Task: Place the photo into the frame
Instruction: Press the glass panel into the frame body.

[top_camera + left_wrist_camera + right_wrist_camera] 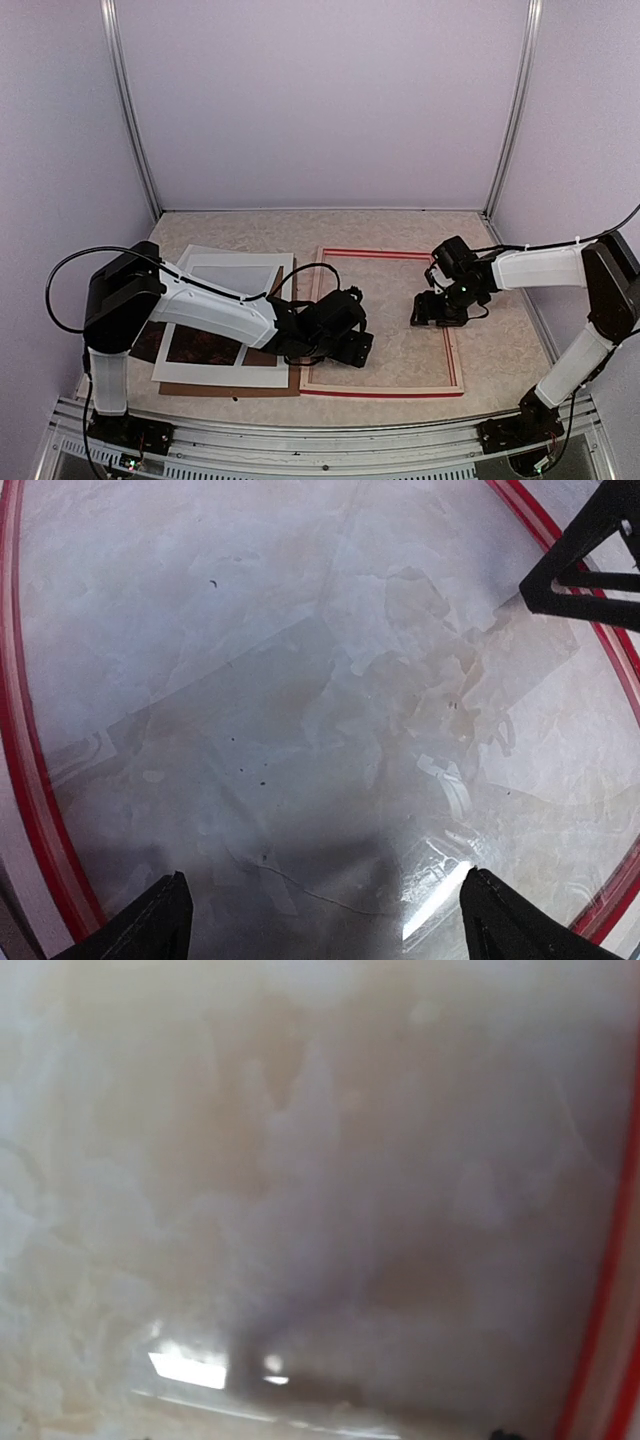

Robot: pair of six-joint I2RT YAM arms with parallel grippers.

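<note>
While poised over the frame, held left gripper wide, empty, awaiting the photo left of it; right gripper also open.

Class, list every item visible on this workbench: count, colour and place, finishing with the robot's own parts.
frame: one, red with pale wood, lying flat, centre-right.
mat board: one, white, left of the frame.
photo: one, dark red fading to grey, seen in the mat board's window.
backing board: one, brown, under the mat board.
table: one, marbled beige, beneath everything.
left gripper: one, black, open, over the frame's left part.
right gripper: one, black, over the frame's right side.
</note>
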